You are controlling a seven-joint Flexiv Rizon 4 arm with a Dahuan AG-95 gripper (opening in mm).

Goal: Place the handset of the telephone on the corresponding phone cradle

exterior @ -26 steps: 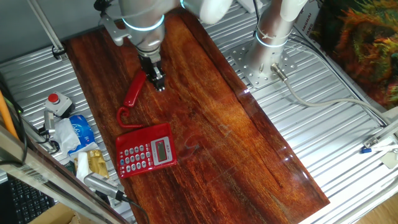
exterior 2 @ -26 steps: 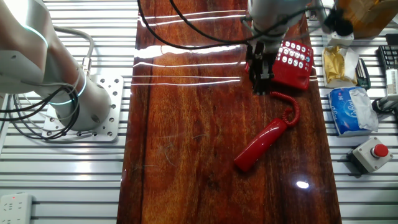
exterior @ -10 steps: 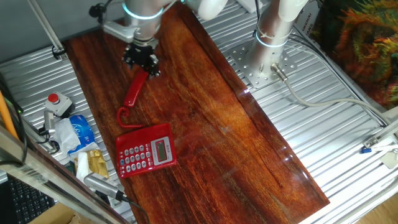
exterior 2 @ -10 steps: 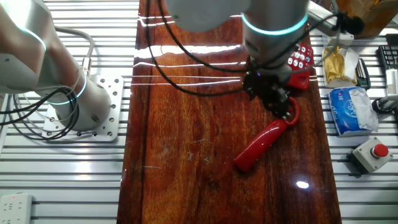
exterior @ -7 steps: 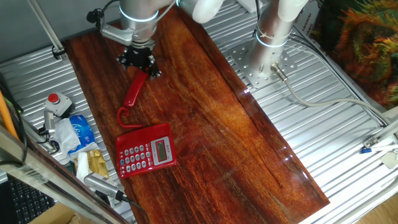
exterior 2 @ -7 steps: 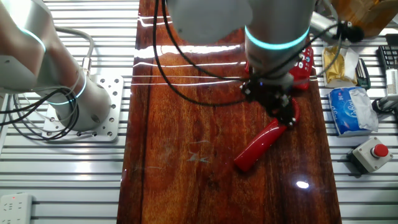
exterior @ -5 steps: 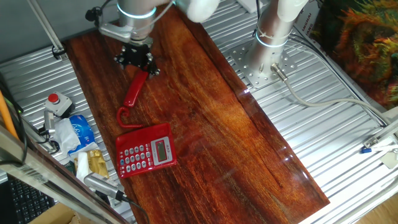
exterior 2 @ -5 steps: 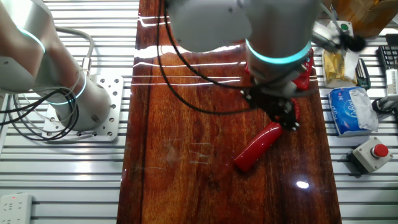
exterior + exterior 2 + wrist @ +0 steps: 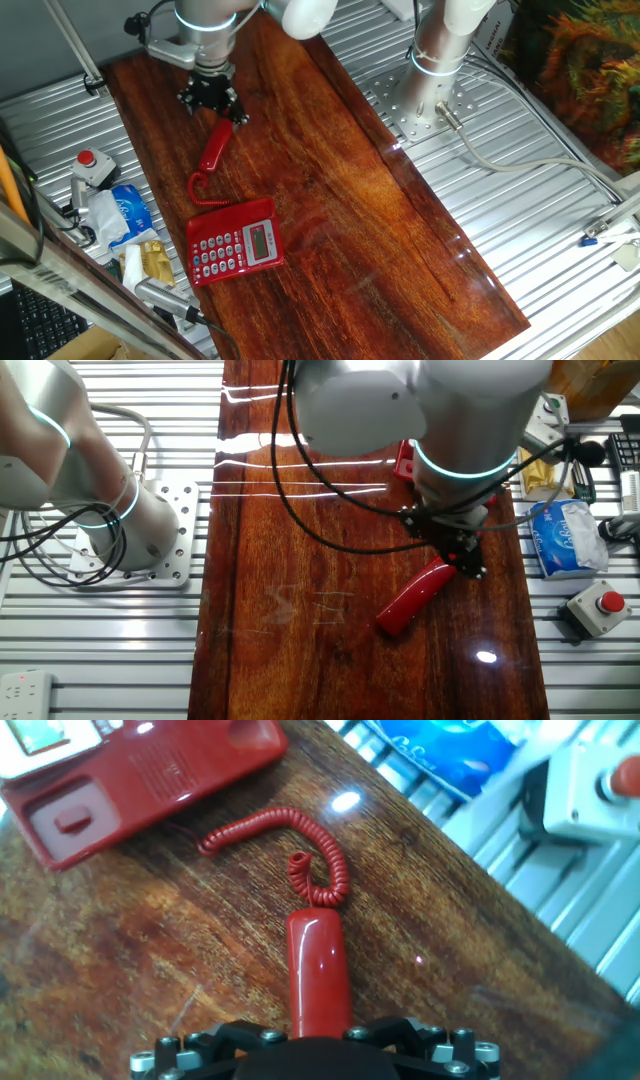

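The red handset lies flat on the wooden board, its curly cord running to the red telephone. The phone cradle is the strip along the base edge nearest the handset, and it holds nothing. My gripper hovers over the handset's far end, away from the cord, with its jaws spread across it and nothing held. In the other fixed view my gripper covers the upper end of the handset. The hand view shows the handset running under my hand, the cord and the cradle.
A grey box with a red button and a blue packet lie on the metal slats beside the board, close to the handset. They also show in the other fixed view, the box and the packet. A second arm's base stands at the far side.
My gripper has turned and shifted near the handset's far end, and now sits over it. The handset and telephone have not moved.
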